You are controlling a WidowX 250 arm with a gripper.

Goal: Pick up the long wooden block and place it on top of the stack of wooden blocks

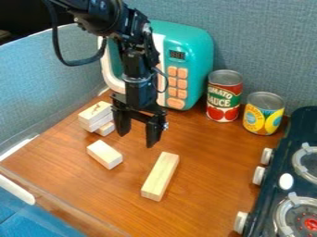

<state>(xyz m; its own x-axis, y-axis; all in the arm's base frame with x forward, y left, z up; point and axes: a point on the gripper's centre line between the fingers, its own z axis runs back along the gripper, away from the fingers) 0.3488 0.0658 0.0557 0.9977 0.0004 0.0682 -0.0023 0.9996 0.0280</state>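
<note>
"Well, what is the black gripper [136, 137] doing?"

"It's hanging over the wood counter [210, 194], and its hard fingers [153, 133] are pointing down. They're standing wide apart and holding nothing."

"Where are the blocks lying?"

"A short, chunky block [104, 154] is lying just below the gripper, a bit to the left. A long, skinny block [160, 176] is lying slantwise to the right. Both are looking smooth and pale, with straight edges. A little block stack [95, 112] is sitting up on the left."

"What else are you seeing?"

"A blue-green toy microwave [197, 60] is standing behind the arm [133, 37], showing round corners and peach buttons [177, 84]. A red can [224, 96] and a shorter yellow can [263, 114] are standing beside it, like shiny metal tubes. A dark toy stove [300, 120] is sitting on the right, showing round rings and white knobs [266, 156]. Rough, bumpy cloth [266, 37] is covering the wall behind."
</note>
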